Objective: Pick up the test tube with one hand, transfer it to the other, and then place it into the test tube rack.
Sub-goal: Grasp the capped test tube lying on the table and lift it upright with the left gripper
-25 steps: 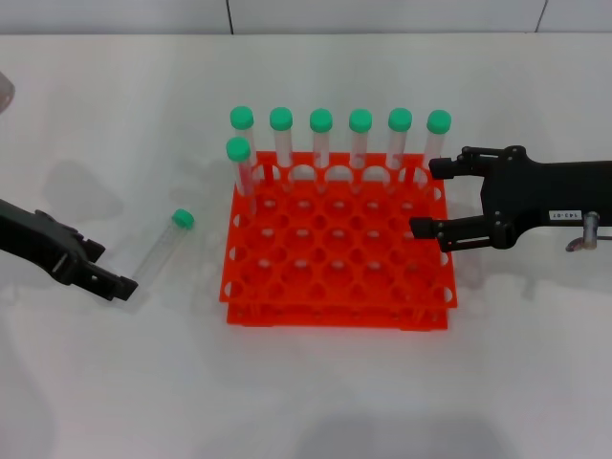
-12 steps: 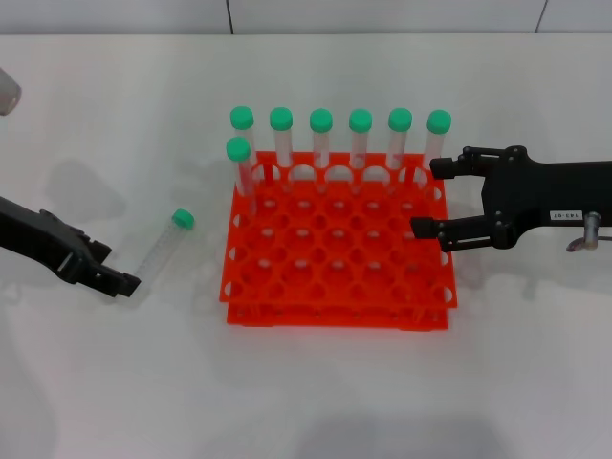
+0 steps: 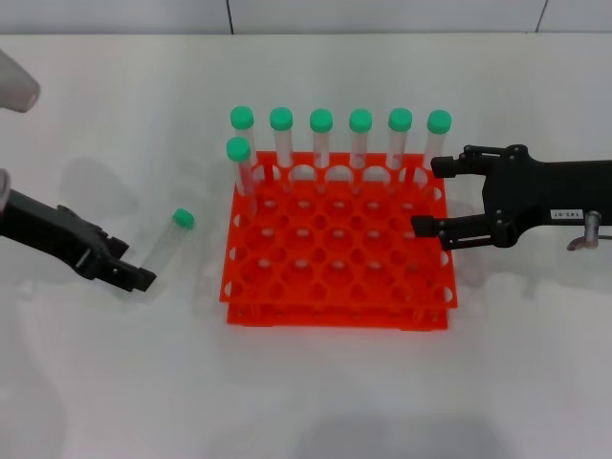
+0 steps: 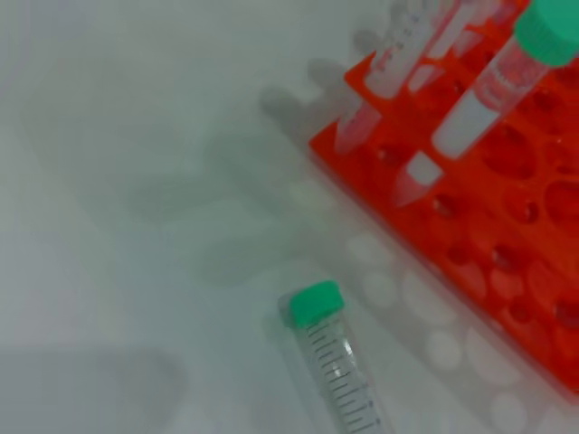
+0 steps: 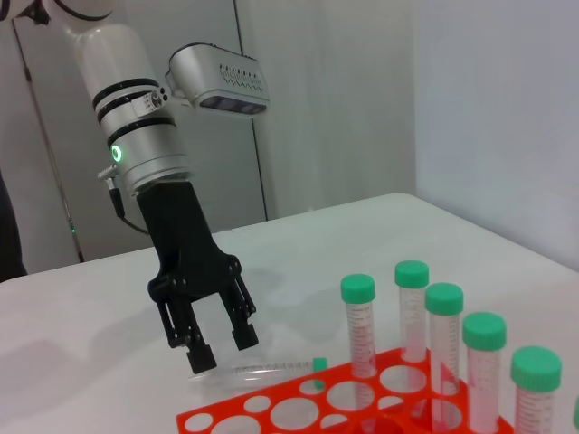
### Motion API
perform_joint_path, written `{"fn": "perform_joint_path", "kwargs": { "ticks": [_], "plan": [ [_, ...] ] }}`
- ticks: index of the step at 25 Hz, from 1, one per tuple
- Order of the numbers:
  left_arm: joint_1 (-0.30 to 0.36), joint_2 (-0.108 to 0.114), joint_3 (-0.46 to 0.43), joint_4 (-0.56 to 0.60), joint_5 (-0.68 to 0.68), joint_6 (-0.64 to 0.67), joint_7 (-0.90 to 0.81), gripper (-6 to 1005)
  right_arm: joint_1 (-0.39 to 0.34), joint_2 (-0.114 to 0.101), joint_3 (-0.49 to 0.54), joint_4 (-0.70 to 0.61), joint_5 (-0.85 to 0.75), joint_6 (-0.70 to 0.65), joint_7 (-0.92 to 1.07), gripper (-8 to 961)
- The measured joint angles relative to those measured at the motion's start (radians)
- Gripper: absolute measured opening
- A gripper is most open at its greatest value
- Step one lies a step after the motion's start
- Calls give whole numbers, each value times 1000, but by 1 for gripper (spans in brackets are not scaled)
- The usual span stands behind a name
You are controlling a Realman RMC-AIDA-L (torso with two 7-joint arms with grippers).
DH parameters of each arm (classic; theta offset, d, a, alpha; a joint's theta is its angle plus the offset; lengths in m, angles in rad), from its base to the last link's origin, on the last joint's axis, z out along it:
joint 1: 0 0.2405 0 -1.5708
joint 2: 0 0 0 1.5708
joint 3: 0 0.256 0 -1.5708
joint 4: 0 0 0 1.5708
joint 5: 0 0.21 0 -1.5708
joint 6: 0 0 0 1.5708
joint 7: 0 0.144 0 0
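The test tube (image 3: 164,244) lies on the white table left of the test tube rack (image 3: 335,312), with its green cap pointing away from me. It also shows in the left wrist view (image 4: 336,366). My left gripper (image 3: 134,264), the unlabelled one, is at the tube's bottom end. In the right wrist view this left gripper (image 5: 223,349) is open, its fingers hanging just above the lying tube (image 5: 262,369) and holding nothing. My right gripper (image 3: 427,197), with the white label, stands open and empty over the rack's right edge.
Several green-capped tubes (image 3: 321,134) stand upright in the rack's back row, and one more stands just in front at the left. The rack (image 4: 516,271) sits mid-table, and its other holes (image 5: 298,411) hold nothing. Bare white table surrounds it.
My left gripper has moved to the right, closer to the bottom end of the lying tube. The tube, the rack and the right gripper have not moved.
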Motion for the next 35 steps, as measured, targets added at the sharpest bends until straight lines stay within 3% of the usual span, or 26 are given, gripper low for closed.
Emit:
{"fn": "perform_joint_path", "kwargs": {
  "ticks": [29,35],
  "plan": [
    [-6,2,23,-36,6,-10,-3,697,-5,0,2,1,9,2,-12,858],
    [-5,2,23,-37,6,-11,-3,603,-5,0,2,2,9,3,-13,858]
  ]
}}
